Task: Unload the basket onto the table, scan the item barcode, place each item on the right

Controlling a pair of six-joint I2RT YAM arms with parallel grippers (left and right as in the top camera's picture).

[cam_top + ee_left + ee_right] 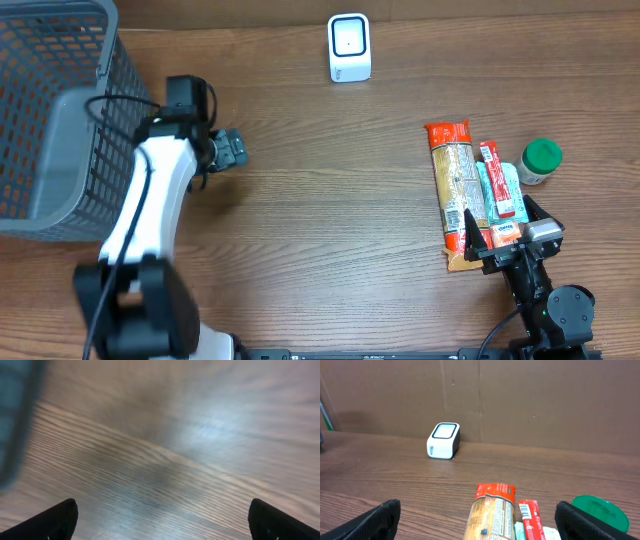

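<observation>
Grey mesh basket [40,120] is seen far left. Left hand [232,148] is spread wide just beside it, nothing gripped, over bare worktop [330,220]. White scanner [349,47] is set at back centre. Items are grouped at right: long packet [452,190], red stick pack [497,178], green-lidded jar [541,160]. Right hand [500,228] is fully spread, empty, at their near ends. Long packet is judged light, soft, slippery film. A mid-length pinch across its width is advised, with the barcode left uncovered.
</observation>
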